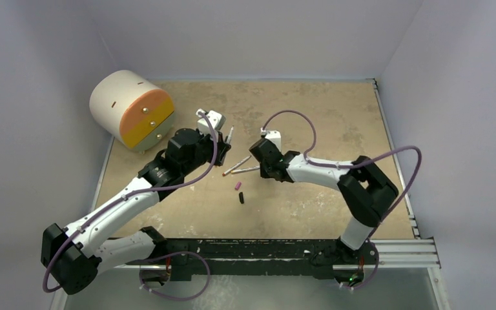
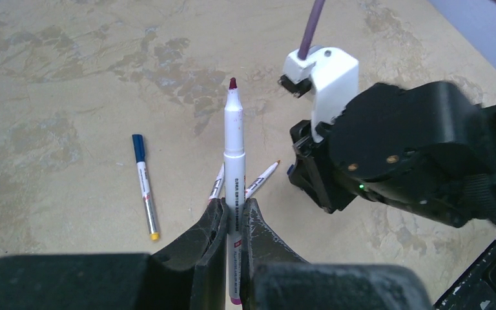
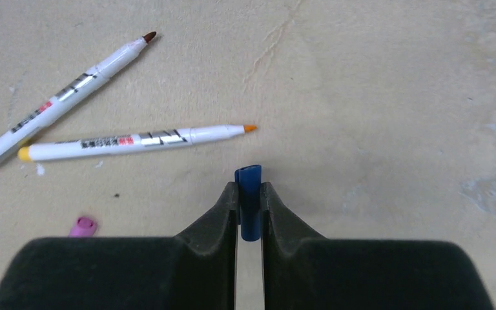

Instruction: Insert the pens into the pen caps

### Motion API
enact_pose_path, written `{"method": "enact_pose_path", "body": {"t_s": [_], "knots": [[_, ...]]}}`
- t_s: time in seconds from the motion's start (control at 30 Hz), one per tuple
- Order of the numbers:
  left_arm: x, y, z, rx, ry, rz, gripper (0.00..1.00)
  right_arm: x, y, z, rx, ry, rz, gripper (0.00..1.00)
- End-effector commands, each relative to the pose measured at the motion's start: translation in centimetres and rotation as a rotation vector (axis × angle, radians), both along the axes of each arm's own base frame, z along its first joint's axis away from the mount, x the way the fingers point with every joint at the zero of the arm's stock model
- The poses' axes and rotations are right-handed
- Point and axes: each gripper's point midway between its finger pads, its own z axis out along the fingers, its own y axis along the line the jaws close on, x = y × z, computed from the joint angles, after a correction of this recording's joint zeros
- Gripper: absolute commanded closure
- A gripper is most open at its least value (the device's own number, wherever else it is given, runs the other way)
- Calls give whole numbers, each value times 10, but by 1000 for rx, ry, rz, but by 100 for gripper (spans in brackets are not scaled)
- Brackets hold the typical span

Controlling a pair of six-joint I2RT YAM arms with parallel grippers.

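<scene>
My left gripper (image 2: 234,208) is shut on a white pen (image 2: 234,145) that points away from the wrist, its dark red tip bare. In the top view that pen (image 1: 230,135) sticks out of the left gripper (image 1: 225,147) near the table's middle. Facing it, my right gripper (image 3: 248,192) is shut on a dark blue pen cap (image 3: 248,184) just above the table. Two uncapped pens lie crossed nearby, one brown-tipped (image 3: 64,100) and one orange-tipped (image 3: 135,141). A pink cap (image 1: 237,186) and a black cap (image 1: 241,197) lie in front of them. Another pen (image 2: 145,187) wears a blue cap.
A cream and orange drum (image 1: 132,110) lies at the back left of the table (image 1: 310,103). The right arm's wrist (image 2: 394,148) fills the right of the left wrist view, close to the held pen. Purple cables loop over both arms.
</scene>
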Motion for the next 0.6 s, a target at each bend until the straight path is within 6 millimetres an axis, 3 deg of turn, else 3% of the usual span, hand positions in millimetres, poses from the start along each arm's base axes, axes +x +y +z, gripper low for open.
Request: {"method": "enact_pose_path", "body": {"t_s": [0.0, 0.13, 0.27, 0.4, 0.5, 0.57], "knots": [[5, -14, 25, -70, -55, -41, 100, 5, -8, 64, 86, -130, -37, 100], [-1, -36, 43, -202, -85, -125, 100, 5, -12, 136, 252, -308, -35, 100], [-15, -58, 71, -446, -136, -215, 100, -1, -8, 226, 487, -524, 65, 100], [-27, -80, 80, -576, -145, -304, 100, -13, -8, 309, 682, -693, 137, 100], [-35, -87, 93, -687, -165, -342, 100, -26, -12, 361, 797, -820, 179, 100], [-38, -89, 102, -739, -175, -354, 100, -33, -11, 385, 841, -881, 225, 100]]}}
